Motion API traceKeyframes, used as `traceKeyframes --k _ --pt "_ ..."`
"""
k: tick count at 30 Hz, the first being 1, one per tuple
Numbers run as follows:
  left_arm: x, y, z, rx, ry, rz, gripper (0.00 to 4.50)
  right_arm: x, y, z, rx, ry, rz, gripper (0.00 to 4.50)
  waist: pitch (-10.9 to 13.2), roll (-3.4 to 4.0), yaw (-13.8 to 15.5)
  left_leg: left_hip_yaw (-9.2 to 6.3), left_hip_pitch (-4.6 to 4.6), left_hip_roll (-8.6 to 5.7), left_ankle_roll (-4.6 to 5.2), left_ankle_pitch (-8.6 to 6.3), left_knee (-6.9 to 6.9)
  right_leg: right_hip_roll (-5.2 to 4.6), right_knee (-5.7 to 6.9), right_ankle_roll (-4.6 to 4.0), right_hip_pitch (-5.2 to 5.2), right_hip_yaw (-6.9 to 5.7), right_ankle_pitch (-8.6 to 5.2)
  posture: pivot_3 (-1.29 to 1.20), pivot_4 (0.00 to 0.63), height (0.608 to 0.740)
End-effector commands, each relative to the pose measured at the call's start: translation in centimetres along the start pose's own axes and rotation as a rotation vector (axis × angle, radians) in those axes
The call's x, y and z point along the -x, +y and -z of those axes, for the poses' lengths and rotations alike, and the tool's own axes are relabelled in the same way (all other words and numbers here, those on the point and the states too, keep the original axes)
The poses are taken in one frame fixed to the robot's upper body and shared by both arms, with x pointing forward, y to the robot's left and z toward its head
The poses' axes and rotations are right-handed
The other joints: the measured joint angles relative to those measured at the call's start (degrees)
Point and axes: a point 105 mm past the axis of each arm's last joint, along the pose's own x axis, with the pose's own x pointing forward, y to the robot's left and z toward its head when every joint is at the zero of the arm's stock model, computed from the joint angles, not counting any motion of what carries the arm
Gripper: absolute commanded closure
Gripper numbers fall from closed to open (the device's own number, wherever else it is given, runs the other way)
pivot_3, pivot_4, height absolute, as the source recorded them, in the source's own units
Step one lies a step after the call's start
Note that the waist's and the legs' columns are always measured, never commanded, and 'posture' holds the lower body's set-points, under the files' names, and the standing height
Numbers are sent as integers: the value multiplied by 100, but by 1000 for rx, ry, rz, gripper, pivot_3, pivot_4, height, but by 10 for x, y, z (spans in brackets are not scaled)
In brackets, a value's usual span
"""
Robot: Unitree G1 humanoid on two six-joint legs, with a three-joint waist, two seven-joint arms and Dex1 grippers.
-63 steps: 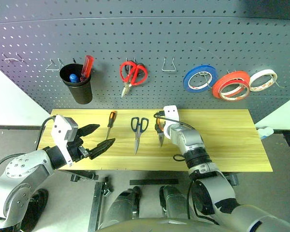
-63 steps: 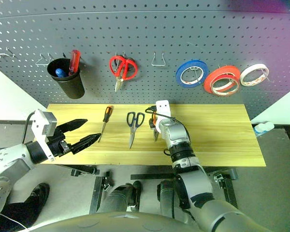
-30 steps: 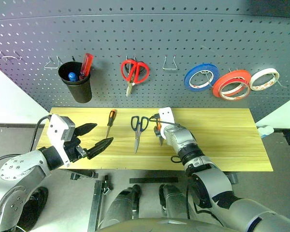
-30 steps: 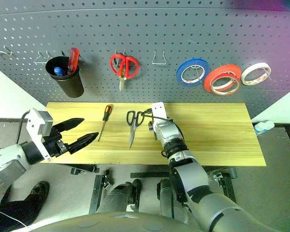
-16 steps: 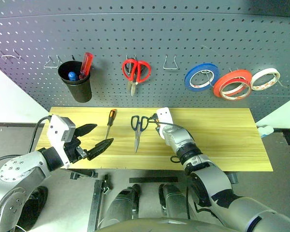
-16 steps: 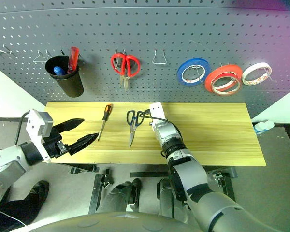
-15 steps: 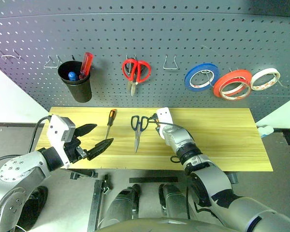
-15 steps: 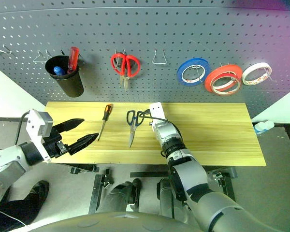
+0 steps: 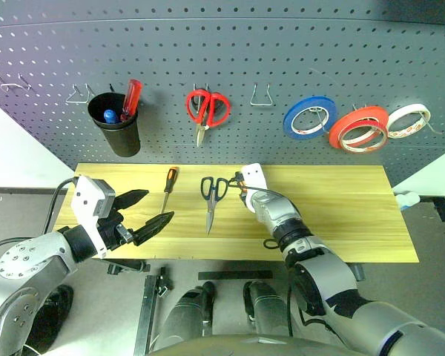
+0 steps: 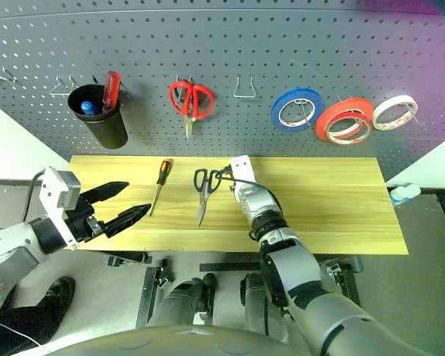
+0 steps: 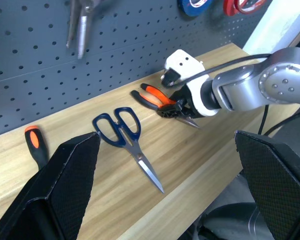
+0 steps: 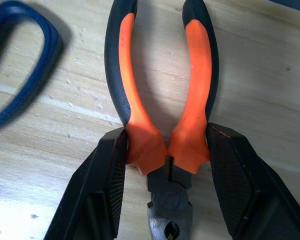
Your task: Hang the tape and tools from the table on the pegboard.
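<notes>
Small pliers point(image 12: 160, 100) with orange-and-black handles lie on the pale wood table point(image 9: 341, 208). My right gripper point(image 12: 167, 145) is shut on the two handles just behind the pivot, also seen from the side point(image 11: 172, 107). To their left lie the dark-handled scissors point(image 9: 211, 196) and the slim screwdriver point(image 9: 169, 185). My left gripper point(image 9: 157, 208) hovers open over the table's near left corner, holding nothing. The red-orange tape point(image 9: 358, 127) hangs on the dark pegboard point(image 9: 282, 59).
On the pegboard hang a black cup point(image 9: 116, 124) holding a red screwdriver, red-handled scissors point(image 9: 206, 110), a blue tape roll point(image 9: 308, 117) and a white tape roll point(image 9: 408, 120). A bare wire hook point(image 9: 261, 96) sits between the red scissors and the blue roll.
My right gripper has closed its fingers onto the pliers' handles and its wrist has turned a little. The left arm has stayed where it was.
</notes>
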Motion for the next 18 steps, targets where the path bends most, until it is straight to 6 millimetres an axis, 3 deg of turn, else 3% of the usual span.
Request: traceKeyframes --k 1,7,10,18 --pt "3 1 -7 -29 -20 -8 0 4 -4 -7 -16 -44 -36 2417 6 -2 -5 0 0 0 0 0 -1 0 -1 0 -1 0 0 -39 271 740" --pt "0 4 -8 -30 -28 -1 0 9 -20 -3 -27 -83 -90 2417 11 -4 0 0 -6 0 0 1 -9 -1 -4 0 -5 0 0 -64 265 740" --pt "-1 6 -9 -33 -28 3 0 15 -15 -3 -23 -109 -193 2417 13 -8 0 0 -9 0 0 0 -7 -1 -7 1 -7 0 0 -76 262 740" --pt "0 12 -8 -31 -23 12 0 30 -27 2 -63 -157 -315 2417 14 -7 -8 0 -51 1 8 10 -5 -1 -2 1 -30 -2 1 -98 258 740"
